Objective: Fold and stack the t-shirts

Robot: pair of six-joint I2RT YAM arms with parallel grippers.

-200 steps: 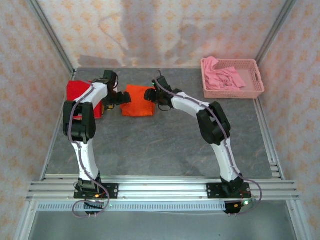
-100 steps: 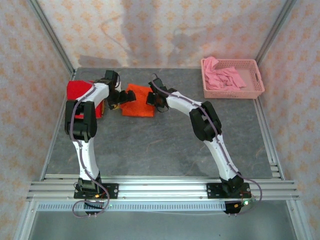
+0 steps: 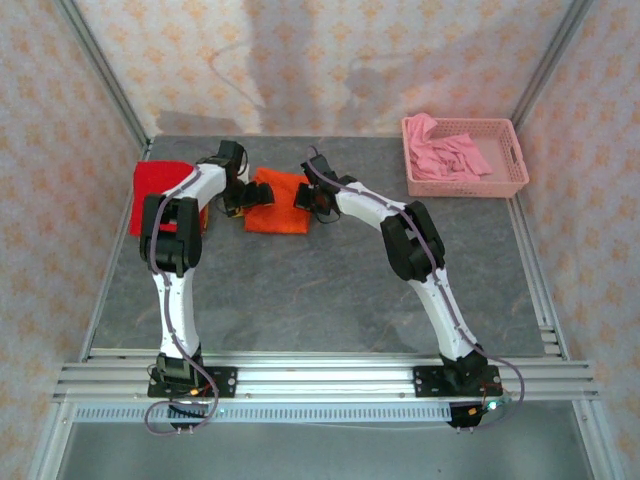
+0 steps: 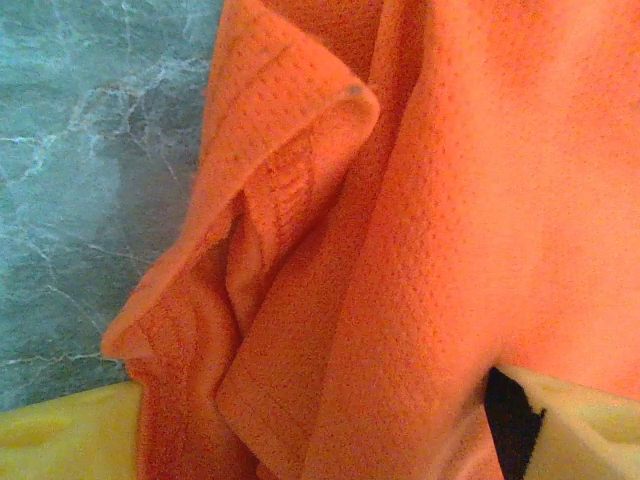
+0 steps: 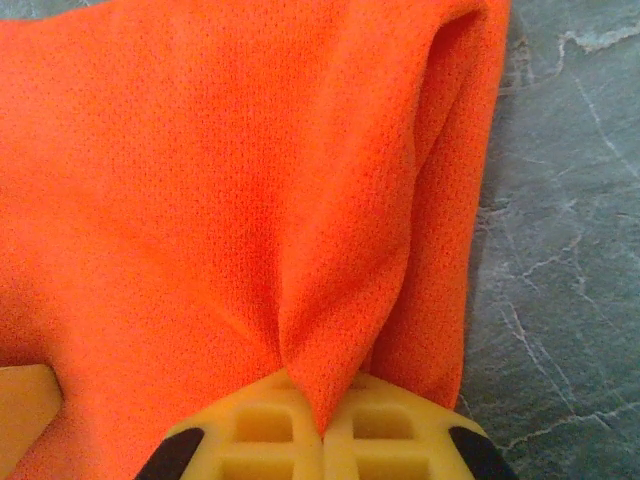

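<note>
1. The pink lattice basket (image 3: 516, 172) sits at the far right corner of the surface (image 3: 320, 290), well apart from both shirts, with a crumpled pink cloth (image 3: 450, 152) inside it.
2. Patterned walls (image 3: 350, 60) close in the left, far and right sides. A metal rail (image 3: 320, 378) runs along the near edge, where your arm bases are bolted.
3. The orange t-shirt (image 3: 281, 207) lies folded on the far left-centre of the surface, between your two grippers. The red t-shirt (image 3: 158, 185) lies flat to its left, near the left wall.
4. Your left arm (image 3: 178, 250) crosses over the red t-shirt's right part and hides that edge, so you cannot tell whether the two shirts touch.
5. Your left gripper (image 3: 247, 197) is at the orange t-shirt's left edge. In its wrist view the yellow fingers (image 4: 60, 435) stand spread wide at the lower corners, with bunched orange cloth lying between them.
6. Your right gripper (image 5: 322, 425) is at the shirt's right edge, pressed together and pinching a raised fold of the orange cloth.
7. Both wrist views cut the shirt off at their edges, so you cannot read its outline there. From above, the gripper tips are too small and dark to judge.
</note>
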